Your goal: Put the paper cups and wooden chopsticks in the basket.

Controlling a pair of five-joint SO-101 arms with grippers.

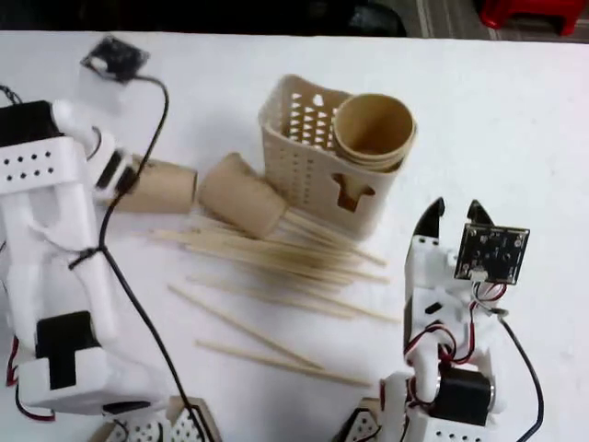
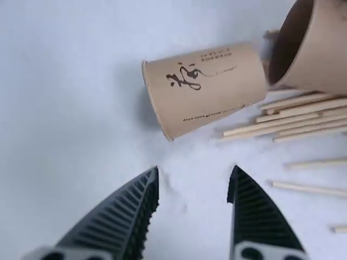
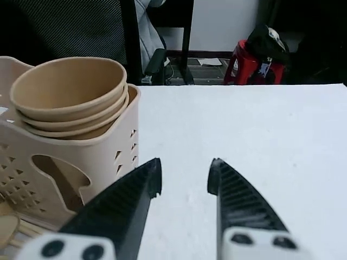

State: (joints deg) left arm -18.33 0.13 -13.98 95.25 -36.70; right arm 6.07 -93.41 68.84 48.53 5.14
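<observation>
While stacked brown paper cups sit in beige perforated plastic basket | tipped brown paper cup just beside left gripper, at its 3 o'clock from above | left gripper spread, empty | right gripper spread, empty

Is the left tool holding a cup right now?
No, the left tool is open and empty; the paper cup lies apart from it.

The white table is lit brightly and evenly from above, and its surface is almost washed out in the high view. Only soft shadows are cast: a grey patch on the table against the base of the lying paper cup, and thin lines under the chopsticks. The cut-out of the basket is shaded inside. The room beyond the table's far edge is left dim.
</observation>
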